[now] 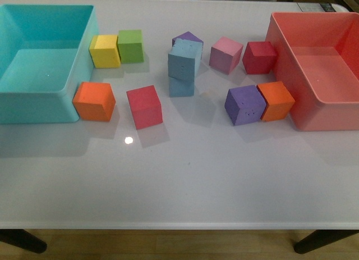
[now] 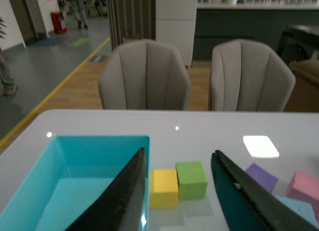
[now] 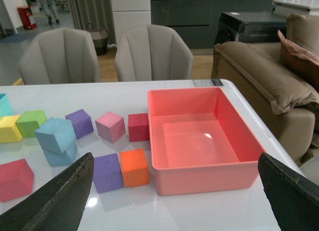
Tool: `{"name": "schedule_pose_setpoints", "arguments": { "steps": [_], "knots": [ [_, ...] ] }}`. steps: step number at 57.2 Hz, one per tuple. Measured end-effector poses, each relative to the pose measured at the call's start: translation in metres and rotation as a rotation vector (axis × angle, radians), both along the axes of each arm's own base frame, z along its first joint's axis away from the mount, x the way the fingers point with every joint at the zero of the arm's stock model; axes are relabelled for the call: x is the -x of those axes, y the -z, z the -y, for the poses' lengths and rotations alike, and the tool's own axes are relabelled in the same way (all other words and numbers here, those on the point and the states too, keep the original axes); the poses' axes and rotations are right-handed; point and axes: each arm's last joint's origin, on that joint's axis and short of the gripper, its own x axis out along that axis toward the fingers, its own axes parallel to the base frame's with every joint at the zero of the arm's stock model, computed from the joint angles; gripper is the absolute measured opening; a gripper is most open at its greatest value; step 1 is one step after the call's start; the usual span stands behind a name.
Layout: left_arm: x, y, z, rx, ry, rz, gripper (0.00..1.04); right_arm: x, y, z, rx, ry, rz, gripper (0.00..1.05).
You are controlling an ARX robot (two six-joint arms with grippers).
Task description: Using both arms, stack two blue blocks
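Red cube [image 1: 145,106] and purple cube [image 1: 245,104] flank the near table [image 1: 179,181]. Behind, one blue block [image 1: 184,59] sits skewed atop the other blue block [image 1: 182,86]. Left gripper [image 2: 178,191] hangs partly open and right gripper [image 3: 174,201] spread, both empty.

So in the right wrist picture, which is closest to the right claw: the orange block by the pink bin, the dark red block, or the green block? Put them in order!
From the right claw:
1. Orange block, nearest, touching the purple block, just beside the pink bin.
2. Dark red block, farther back, by the bin's far corner.
3. Green block, farthest, off toward the left arm's side, next to the yellow block.
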Motion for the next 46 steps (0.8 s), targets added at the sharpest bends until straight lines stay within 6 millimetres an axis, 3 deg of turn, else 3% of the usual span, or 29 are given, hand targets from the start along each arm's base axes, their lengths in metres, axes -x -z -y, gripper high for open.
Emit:
{"name": "schedule_pose_setpoints", "arguments": {
  "steps": [4, 8, 24, 46],
  "knots": [
    [0.025, 0.012, -0.014, -0.014, 0.001, -0.049, 0.14, 0.0, 0.0, 0.0, 0.0, 0.0, 0.0, 0.96],
    [0.039, 0.014, -0.021, -0.018, 0.008, -0.058, 0.02, 0.0, 0.0, 0.0, 0.0, 0.0, 0.0, 0.96],
    [0.085, 0.012, -0.043, -0.019, -0.001, -0.049, 0.02, 0.0, 0.0, 0.0, 0.0, 0.0, 0.0, 0.96],
    [0.127, 0.011, -0.064, -0.019, -0.005, -0.051, 0.02, 0.0, 0.0, 0.0, 0.0, 0.0, 0.0, 0.96]
  ]
}}
